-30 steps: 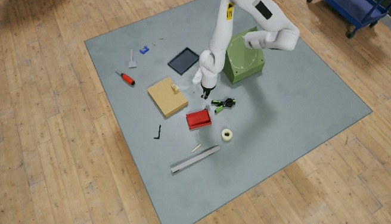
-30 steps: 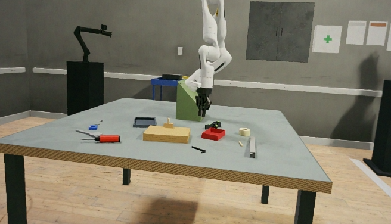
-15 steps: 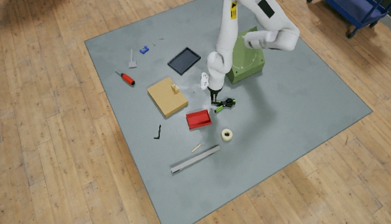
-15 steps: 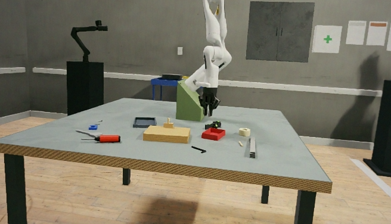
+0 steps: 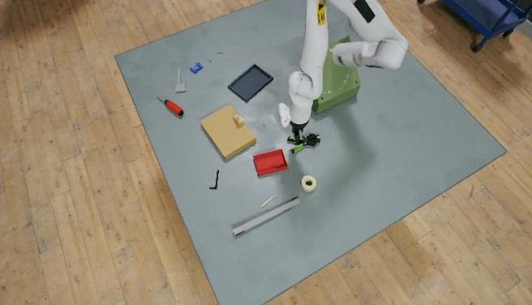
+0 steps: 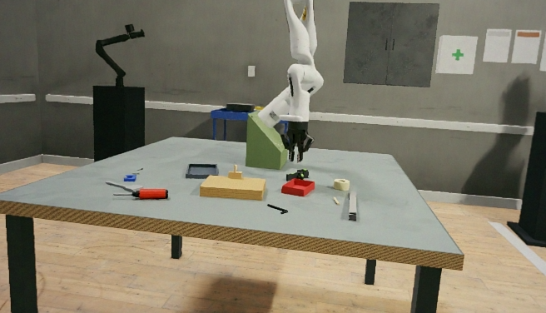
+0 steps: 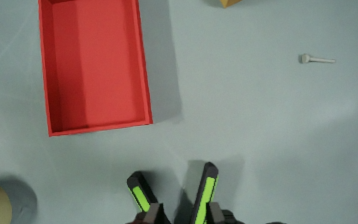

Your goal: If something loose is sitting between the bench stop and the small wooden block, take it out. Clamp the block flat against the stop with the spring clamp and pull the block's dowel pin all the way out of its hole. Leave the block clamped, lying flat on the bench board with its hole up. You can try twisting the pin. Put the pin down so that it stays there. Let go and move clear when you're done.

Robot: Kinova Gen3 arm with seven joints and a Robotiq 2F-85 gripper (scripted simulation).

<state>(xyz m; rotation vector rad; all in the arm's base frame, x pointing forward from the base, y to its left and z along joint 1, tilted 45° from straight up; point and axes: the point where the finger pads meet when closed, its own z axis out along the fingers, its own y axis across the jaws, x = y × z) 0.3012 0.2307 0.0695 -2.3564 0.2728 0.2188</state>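
Judging by how things lie, we're at the clamp-fetching stage. The bench board (image 5: 225, 135) (image 6: 233, 189) (image 7: 229, 2) sits left; right of it, our gripper (image 5: 299, 135) (image 6: 295, 159) (image 7: 184, 212), partly open and empty, hovers above the unused spring clamp (image 5: 311, 139) (image 6: 298, 175) (image 7: 204, 197). The block (image 5: 239, 122) (image 6: 235, 176), on the board's far part, awaits clamping; its dowel pin (image 6: 235, 168) still needs pulling. We can't tell whether anything loose remains.

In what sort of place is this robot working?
Probably a workshop or robot lab: a screwdriver and spring clamp lie on a big worktable, with a first-aid sign behind.
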